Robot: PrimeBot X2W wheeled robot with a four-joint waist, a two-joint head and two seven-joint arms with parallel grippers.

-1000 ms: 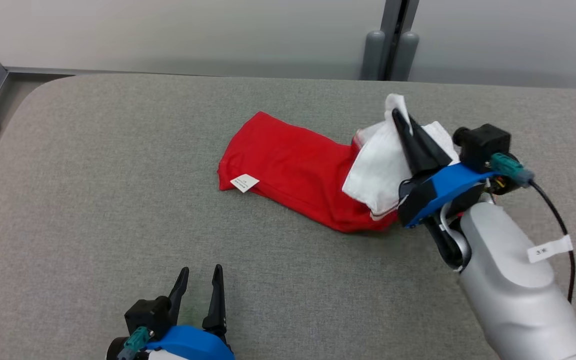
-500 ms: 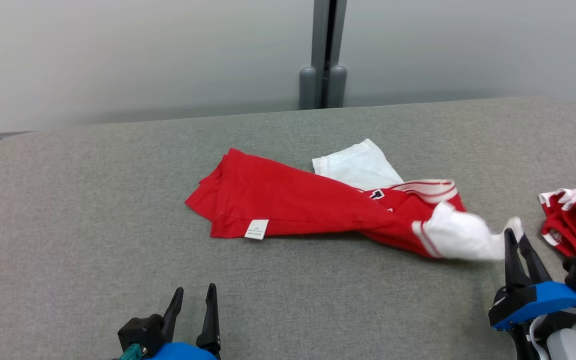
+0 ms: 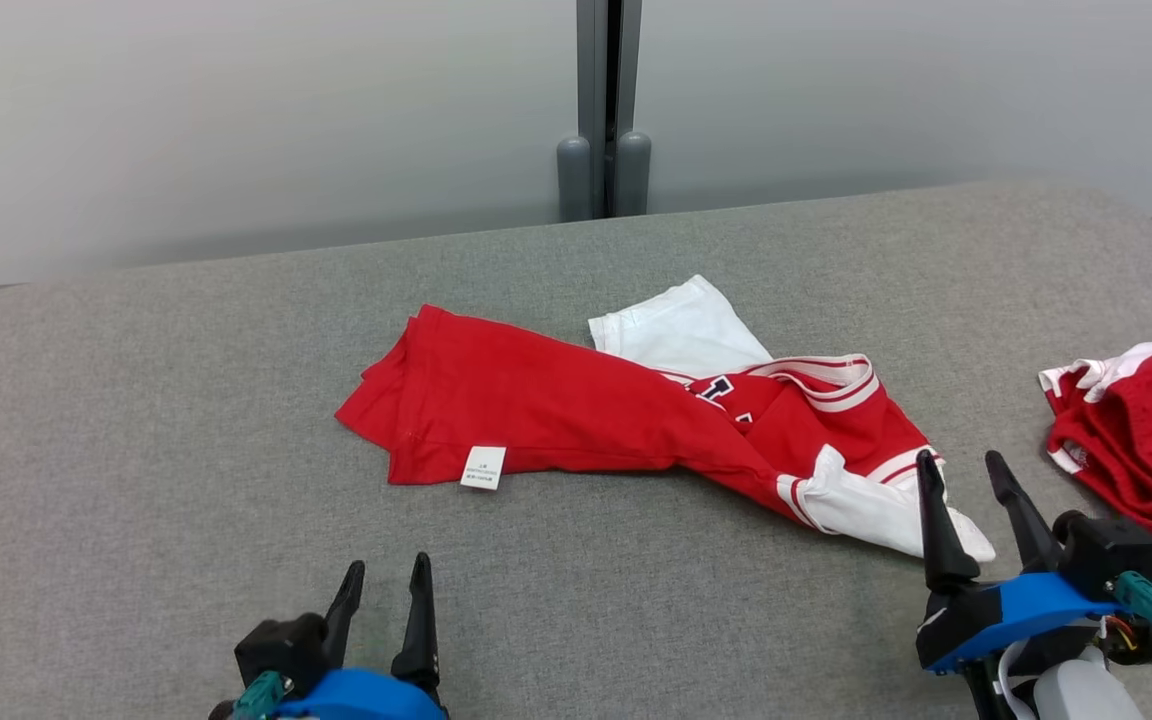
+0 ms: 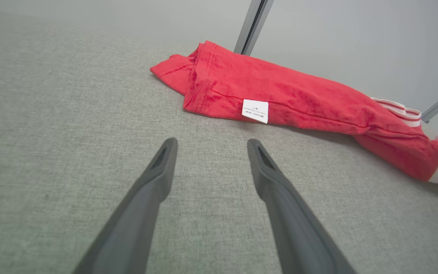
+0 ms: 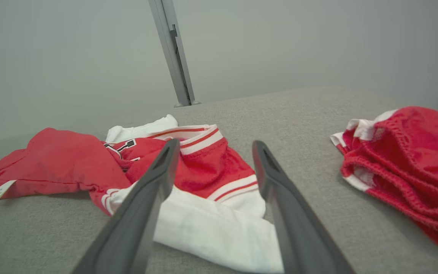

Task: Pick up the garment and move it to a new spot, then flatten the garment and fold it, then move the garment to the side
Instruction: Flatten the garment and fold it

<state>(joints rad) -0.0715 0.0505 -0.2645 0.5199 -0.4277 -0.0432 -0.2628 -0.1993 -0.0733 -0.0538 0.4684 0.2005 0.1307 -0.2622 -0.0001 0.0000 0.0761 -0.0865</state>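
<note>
Grey table (image 3: 186, 400): red garment (image 3: 536, 400), white label (image 3: 483, 467) unreadable.

A broad grey fabric tabletop (image 3: 136, 420) spreads wide, far corners rounded. Behind it stand pale grey wall panels (image 3: 236, 120), plain and smooth. A dark vertical post (image 3: 604, 60) splits them — two rounded grey caps (image 3: 576, 178) at its foot. Soft, even light all over.

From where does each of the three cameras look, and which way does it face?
Head view: on the head, facing forward and down at table and garment; left gripper, right gripper at the bottom edge.
Left wrist view: on that wrist, facing the label; own open fingers.
Right wrist view: on that wrist, facing the white sleeve; own open fingers.
Shared: all show the label.
</note>
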